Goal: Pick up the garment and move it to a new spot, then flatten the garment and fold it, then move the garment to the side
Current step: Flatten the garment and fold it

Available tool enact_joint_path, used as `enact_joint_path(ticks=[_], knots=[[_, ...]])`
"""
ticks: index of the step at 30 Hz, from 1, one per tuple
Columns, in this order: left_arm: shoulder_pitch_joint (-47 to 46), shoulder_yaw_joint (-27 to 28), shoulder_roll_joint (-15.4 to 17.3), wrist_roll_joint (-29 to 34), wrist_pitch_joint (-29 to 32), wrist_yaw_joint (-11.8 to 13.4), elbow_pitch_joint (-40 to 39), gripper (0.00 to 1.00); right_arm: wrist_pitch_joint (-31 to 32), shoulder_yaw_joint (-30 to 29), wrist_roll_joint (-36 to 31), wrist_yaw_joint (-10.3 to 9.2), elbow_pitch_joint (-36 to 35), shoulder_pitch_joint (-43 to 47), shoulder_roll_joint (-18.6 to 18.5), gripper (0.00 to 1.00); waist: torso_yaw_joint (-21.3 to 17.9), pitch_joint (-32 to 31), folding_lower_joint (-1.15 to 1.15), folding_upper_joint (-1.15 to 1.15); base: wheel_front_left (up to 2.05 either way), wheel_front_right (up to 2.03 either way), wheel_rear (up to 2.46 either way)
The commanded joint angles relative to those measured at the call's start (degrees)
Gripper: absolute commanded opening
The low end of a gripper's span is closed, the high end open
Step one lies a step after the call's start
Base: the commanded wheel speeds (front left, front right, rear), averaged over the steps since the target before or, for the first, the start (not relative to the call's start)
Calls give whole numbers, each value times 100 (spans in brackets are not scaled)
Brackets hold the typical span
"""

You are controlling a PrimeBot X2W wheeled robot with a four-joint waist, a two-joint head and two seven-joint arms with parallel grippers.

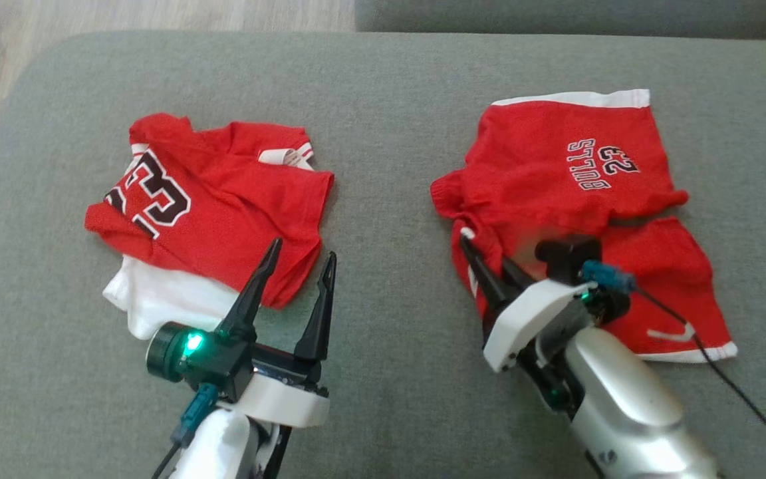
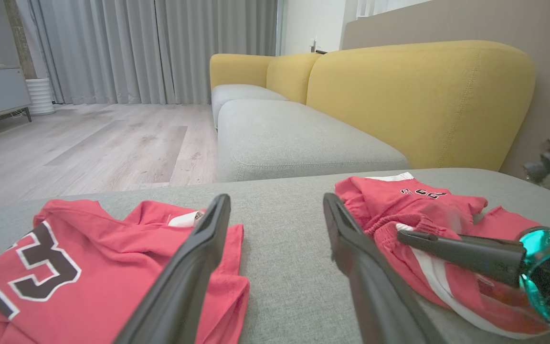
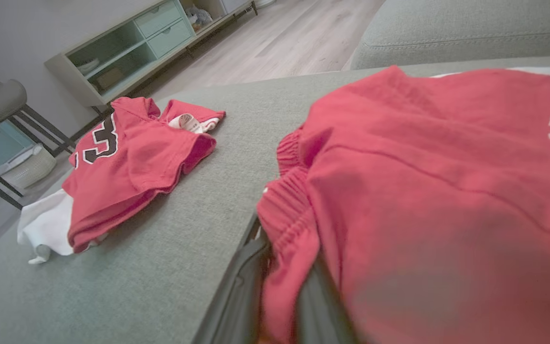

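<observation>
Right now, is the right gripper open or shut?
Shut: the right gripper pinches the waistband of the red shorts between its fingers.

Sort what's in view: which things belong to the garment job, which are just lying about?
Job: red Bulls shorts, right gripper shut on their edge, open left gripper, grey cushion beneath.
Lying about: red 23 jersey, white garment under it, yellow sofa back.

Head view looks steeply down; both low wrist views share the shorts (image 3: 423, 167).

Left claw (image 2: 276, 200) spread wide above grey cushion (image 2: 280, 267), red jersey (image 2: 89, 267) left, red shorts (image 2: 380, 196) right — perhaps pinched.
</observation>
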Motion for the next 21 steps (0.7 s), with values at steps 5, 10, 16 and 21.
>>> enact_joint_path(ticks=[5,10,16,21], knots=[[-275,110,-6,-51,-29,-7,-176,100,63,-76,-248,39,307,-362,46,9,93,122,0,0,0,0,0],[-320,123,-6,-59,-29,11,-156,100,-77,-258,-518,39,661,-497,67,100,101,158,0,0,0,0,0],[-324,211,-7,-51,-29,35,-146,100,-378,-328,-496,39,450,-362,95,100,-79,72,0,0,0,0,0],[-291,300,-4,-42,-29,37,-143,100,-506,-292,-363,39,-38,-29,99,100,-315,-77,0,0,0,0,0]])
